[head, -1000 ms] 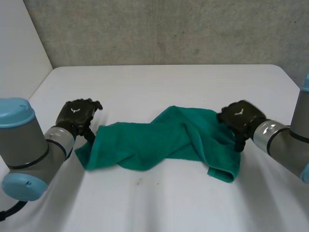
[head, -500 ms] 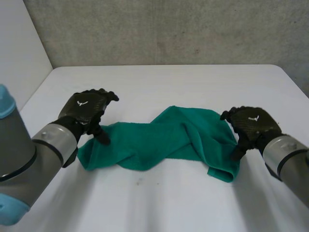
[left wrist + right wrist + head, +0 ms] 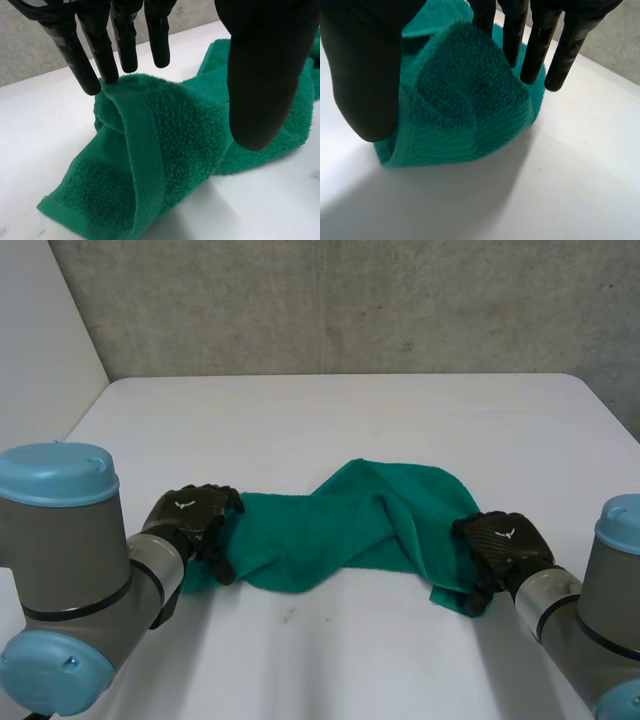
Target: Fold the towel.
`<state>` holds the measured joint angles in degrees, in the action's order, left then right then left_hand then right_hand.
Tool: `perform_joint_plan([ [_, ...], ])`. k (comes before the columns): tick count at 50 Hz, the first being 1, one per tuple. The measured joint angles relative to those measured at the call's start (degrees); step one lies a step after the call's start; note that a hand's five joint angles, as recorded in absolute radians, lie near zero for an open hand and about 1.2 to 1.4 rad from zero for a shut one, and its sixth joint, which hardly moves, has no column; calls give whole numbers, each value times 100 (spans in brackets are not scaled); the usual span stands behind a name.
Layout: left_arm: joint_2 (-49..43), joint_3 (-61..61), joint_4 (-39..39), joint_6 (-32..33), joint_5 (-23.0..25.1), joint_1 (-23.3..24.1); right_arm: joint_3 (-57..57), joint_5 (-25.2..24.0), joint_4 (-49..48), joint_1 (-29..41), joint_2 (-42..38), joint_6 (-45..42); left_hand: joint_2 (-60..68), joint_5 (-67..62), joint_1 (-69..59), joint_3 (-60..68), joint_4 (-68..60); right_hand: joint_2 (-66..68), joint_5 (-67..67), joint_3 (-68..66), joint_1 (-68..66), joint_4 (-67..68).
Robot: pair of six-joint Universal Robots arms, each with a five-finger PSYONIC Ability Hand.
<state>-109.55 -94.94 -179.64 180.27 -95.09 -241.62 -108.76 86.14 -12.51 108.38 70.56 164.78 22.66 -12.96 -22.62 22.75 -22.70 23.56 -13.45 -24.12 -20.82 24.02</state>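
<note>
A green towel (image 3: 340, 525) lies crumpled in a twisted band across the middle of the white table (image 3: 350, 410). My left hand (image 3: 190, 516) is over the towel's left end. In the left wrist view its fingers (image 3: 122, 40) are straight and touch a rolled fold of towel (image 3: 165, 145), with the thumb (image 3: 260, 75) held apart above the cloth. My right hand (image 3: 502, 542) is over the towel's near right corner. In the right wrist view its straight fingers (image 3: 535, 45) and thumb (image 3: 365, 65) straddle the bunched corner (image 3: 460, 100) without pinching it.
A grey wall runs behind the table's far edge. Bare tabletop (image 3: 330, 660) lies in front of the towel and behind it.
Both hands came down and toward me onto the towel's ends. The left now covers the left end, the right the near right corner. The towel has hardly shifted.
</note>
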Motion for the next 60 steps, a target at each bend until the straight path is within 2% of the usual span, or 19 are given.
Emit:
perform_joint_plan([
  [3, -88, 4, -60, 21, 4, -7, 54, 4, -72, -16, -161, -25, 221, -224, -235, 222, -232, 635, -561, -607, -558, 621],
  [5, -172, 9, -115, 38, 8, -13, 106, 14, -141, -35, -276, -55, 547, -542, -625, 555, -565, 2255, -1928, -2167, -1928, 2056],
  [6, -232, 11, -161, 47, 10, -18, 137, 31, -191, -52, -323, -78, 1050, -1020, -1203, 1056, -1064, 3675, -3389, -3504, -3002, 3569],
  [7, -260, 13, -184, 51, 10, -20, 148, 38, -210, -58, -335, -86, 1460, -1413, -1648, 1458, -1469, 3675, -3389, -3504, -3002, 3569],
  [8, -313, 13, -249, 57, 6, -27, 160, 61, -267, -79, -321, -100, 1460, -1413, -1648, 1458, -1469, 4343, -4077, -4167, -3377, 4252],
  [10, -335, 12, -284, 59, 2, -32, 166, 89, -348, -104, -253, -113, 2009, -1939, -2234, 1992, -2003, 4366, -4107, -4207, -3380, 4292],
  [11, -375, 4, -389, 62, -18, -45, 157, 136, -485, -150, -71, -133, 3717, -3561, -3902, 3678, -3645, 4394, -4170, -4288, -3380, 4385],
  [14, -384, -21, -540, 65, -61, -75, 146, 164, -572, -181, 89, -146, 3717, -3561, -3902, 3678, -3645, 4394, -4170, -4288, -3380, 4385],
  [15, -367, -41, -638, 68, -91, -101, 120, 209, -757, -269, 611, -185, 3717, -3561, -3902, 3678, -3645, 4394, -4170, -4288, -3380, 4385],
  [16, -340, -65, -721, 71, -120, -127, 113, 213, -810, -309, 873, -207, 4554, -4198, -4270, 4482, -4556, 4395, -4214, -4291, -3380, 4407],
  [20, -105, -121, -867, 80, -161, -211, 228, 0, -517, -402, 1431, -306, 4560, -4198, -4270, 4494, -4557, 4395, -4220, -4291, -3380, 4407],
  [24, 284, -174, -930, 108, -161, -346, 546, -454, 320, -566, 1752, -477, 4560, -4198, -4270, 4494, -4558, 4395, -4239, -4291, -3380, 4408],
  [29, 615, -235, -930, 296, -135, -525, 849, -748, 1042, -849, 1799, -800, 4561, -4198, -4270, 4497, -4558, 4395, -4239, -4291, -3380, 4408],
  [38, 930, -457, -868, 1126, 175, -836, 1245, -827, 1993, -1245, 1606, -2088, 4573, -4198, -4270, 4524, -4562, 4394, -4239, -4291, -3380, 4409],
  [42, 717, -540, -881, 1393, 451, -843, 1463, -779, 2482, -1247, 1041, -2740, 4583, -4198, -4270, 4537, -4580, 4394, -4239, -4291, -3381, 4409],
  [47, 260, -235, -949, 1475, 509, -794, 1888, -735, 2635, -1179, 455, -2933, 4592, -4198, -4270, 4547, -4583, 4394, -4239, -4291, -3380, 4409],
  [54, -568, 1780, -1120, 1543, 248, -636, 3554, -386, 2181, -722, -335, -2603, 4594, -4198, -4270, 4550, -4585, 4394, -4240, -4291, -3380, 4409],
  [59, -565, 3029, -1556, 1531, 85, -595, 4678, -94, 1192, -473, -437, -2114, 4596, -4198, -4270, 4550, -4586, 4394, -4240, -4291, -3380, 4410],
  [60, -455, 3228, -1798, 1533, 59, -586, 4981, -17, 704, -415, -423, -1930, 4596, -4198, -4270, 4550, -4586, 4395, -4240, -4291, -3381, 4410],
])
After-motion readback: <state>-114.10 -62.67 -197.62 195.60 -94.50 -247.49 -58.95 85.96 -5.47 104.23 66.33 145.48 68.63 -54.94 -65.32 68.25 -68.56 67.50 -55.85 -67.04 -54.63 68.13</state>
